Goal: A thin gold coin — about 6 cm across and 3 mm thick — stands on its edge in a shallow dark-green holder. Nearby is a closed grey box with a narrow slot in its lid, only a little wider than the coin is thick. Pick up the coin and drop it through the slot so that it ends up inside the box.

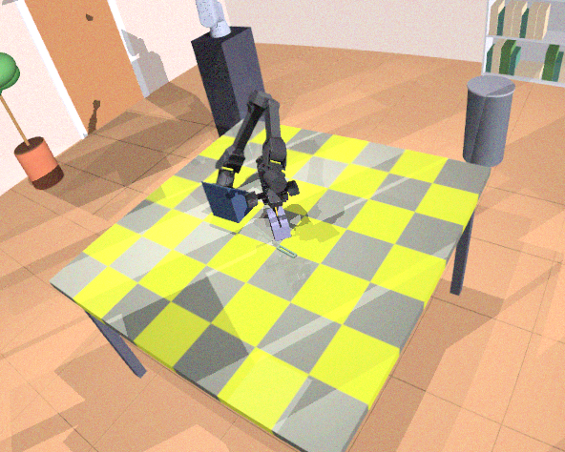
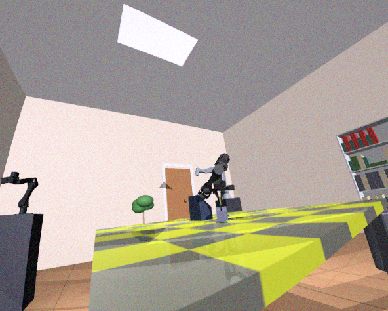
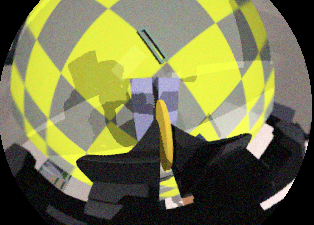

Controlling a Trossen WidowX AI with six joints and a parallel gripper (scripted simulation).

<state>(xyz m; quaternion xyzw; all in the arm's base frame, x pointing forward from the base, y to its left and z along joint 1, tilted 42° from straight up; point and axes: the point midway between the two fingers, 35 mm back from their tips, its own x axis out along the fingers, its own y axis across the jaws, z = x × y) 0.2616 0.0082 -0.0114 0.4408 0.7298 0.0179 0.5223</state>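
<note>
My gripper [image 1: 275,204] [image 2: 217,197] [image 3: 157,122] is shut on the gold coin [image 3: 164,131] [image 2: 218,203] and holds it on edge, pointing down. The small grey box [image 1: 280,227] [image 2: 222,214] [image 3: 143,101] stands right below it. In the wrist view the coin lines up with the dark slot [image 3: 157,93] in the lid. Its lower edge is at or just above the lid; I cannot tell whether it has entered the slot. The thin dark-green holder [image 1: 286,251] [image 3: 152,45] lies empty on the table just beyond the box.
A dark blue block [image 1: 223,200] [image 2: 198,208] at the arm's foot stands close to the left of the box. The checkered table [image 1: 322,292] has edges far from the gripper. A grey cylinder [image 1: 487,121] stands on the floor beyond the far corner.
</note>
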